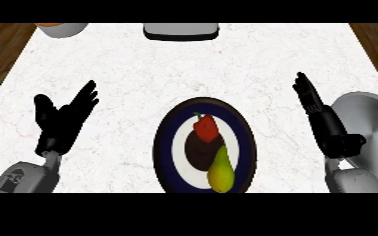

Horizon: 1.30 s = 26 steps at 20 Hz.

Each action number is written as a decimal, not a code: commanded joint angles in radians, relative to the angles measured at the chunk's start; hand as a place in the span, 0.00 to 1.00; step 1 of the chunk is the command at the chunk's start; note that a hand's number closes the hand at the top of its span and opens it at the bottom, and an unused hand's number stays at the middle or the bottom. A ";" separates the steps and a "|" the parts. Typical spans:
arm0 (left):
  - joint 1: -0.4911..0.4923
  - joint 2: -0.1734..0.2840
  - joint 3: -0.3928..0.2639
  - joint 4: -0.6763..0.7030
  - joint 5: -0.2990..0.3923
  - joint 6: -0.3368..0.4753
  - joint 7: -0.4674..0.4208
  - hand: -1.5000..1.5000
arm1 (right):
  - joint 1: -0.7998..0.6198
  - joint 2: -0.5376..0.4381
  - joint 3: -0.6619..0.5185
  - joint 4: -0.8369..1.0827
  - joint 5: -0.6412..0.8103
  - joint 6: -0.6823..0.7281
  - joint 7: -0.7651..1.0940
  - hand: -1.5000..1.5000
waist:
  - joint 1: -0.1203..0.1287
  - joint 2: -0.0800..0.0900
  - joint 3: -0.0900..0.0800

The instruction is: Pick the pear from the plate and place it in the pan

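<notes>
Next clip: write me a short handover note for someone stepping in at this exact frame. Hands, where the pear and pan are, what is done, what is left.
Left hand: open, fingers up, holding nothing, at the left of the white marble counter.
Right hand: open, holding nothing, at the right.
Yellow-green pear: lying on the round dark-rimmed plate, at its near side, next to a red bell pepper.
Grey pan: at the counter's right side, behind the right hand, only partly in view.
Done: nothing yet; the pear is untouched.
Left: grasp the pear, lift it, carry it to the pan, release.
</notes>
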 commanded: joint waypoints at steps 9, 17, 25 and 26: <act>-0.008 -0.079 0.091 -0.109 -0.028 0.104 -0.109 0.50 | -0.004 0.030 -0.047 -0.116 -0.061 -0.063 0.180 1.00 | -0.011 -0.013 0.001; 0.005 -0.084 0.116 -0.143 -0.050 0.106 -0.084 0.50 | 0.330 -0.175 -0.051 -0.372 0.035 0.085 0.112 0.00 | -0.014 -0.010 0.001; -0.052 -0.121 0.092 -0.166 -0.090 0.123 -0.021 0.50 | 0.033 -0.266 -0.016 -0.390 0.060 0.220 0.380 0.00 | 0.010 -0.007 0.001; -0.020 -0.113 0.104 -0.171 -0.094 0.114 -0.042 0.50 | 0.086 -0.283 0.013 -0.400 0.107 0.245 0.335 0.00 | 0.006 -0.008 0.002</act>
